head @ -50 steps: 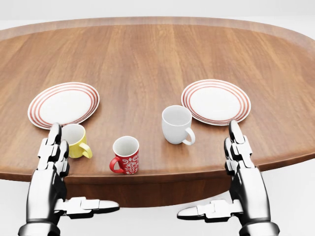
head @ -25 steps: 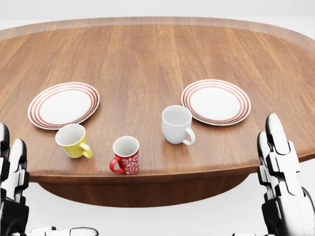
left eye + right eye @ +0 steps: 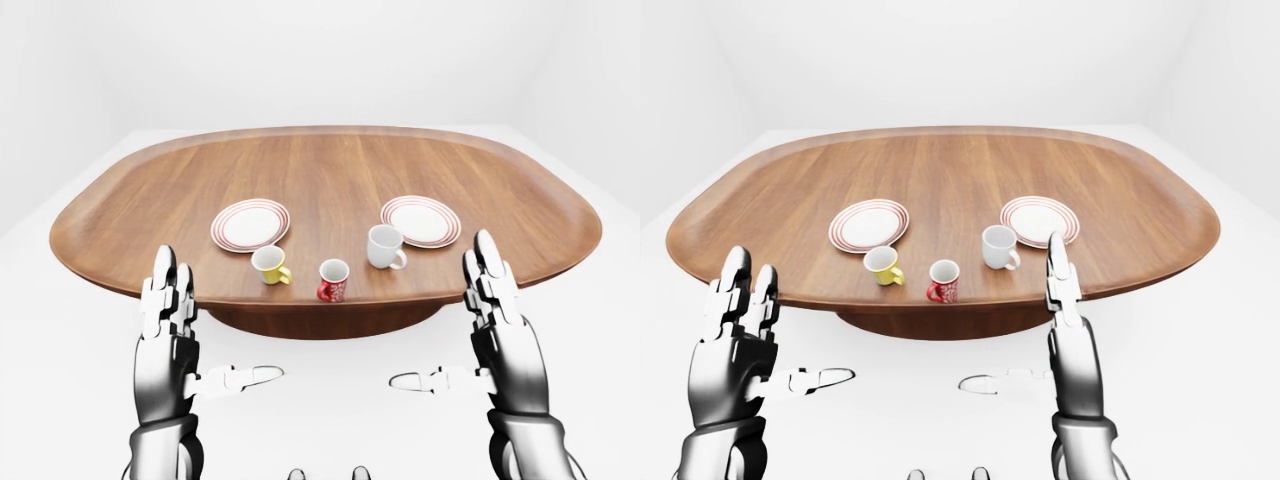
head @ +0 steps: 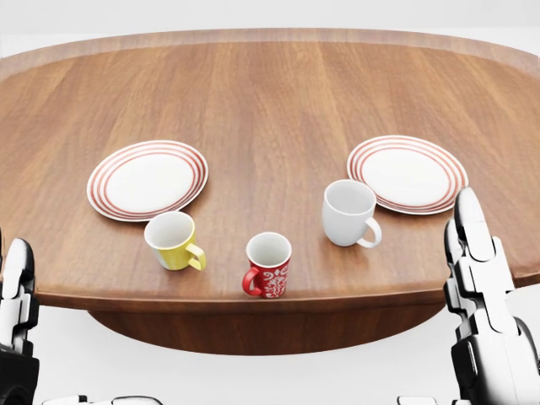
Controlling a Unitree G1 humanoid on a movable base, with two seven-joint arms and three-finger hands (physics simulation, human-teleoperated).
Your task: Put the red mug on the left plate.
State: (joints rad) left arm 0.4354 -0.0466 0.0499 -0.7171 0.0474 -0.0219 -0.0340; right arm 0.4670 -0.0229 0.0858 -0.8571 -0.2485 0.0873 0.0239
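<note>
The red mug (image 4: 268, 266), patterned in white, stands upright near the table's lower edge in the head view, handle to the left. The left plate (image 4: 148, 181), white with red rings, lies up and to the left of it and holds nothing. My left hand (image 3: 172, 305) is held up below the table's edge, left of the mugs, fingers straight and thumb out: open and empty. My right hand (image 3: 492, 300) mirrors it on the right, also open. Neither hand touches anything.
A yellow mug (image 4: 171, 240) stands between the red mug and the left plate. A white mug (image 4: 348, 213) is to the right, beside a second ringed plate (image 4: 407, 174). The oval wooden table (image 4: 278, 93) stretches beyond them.
The whole head view has shifted, so everything on the table sits further right: the camera moved. Both hands have spread outward and lower, towards the picture's corners.
</note>
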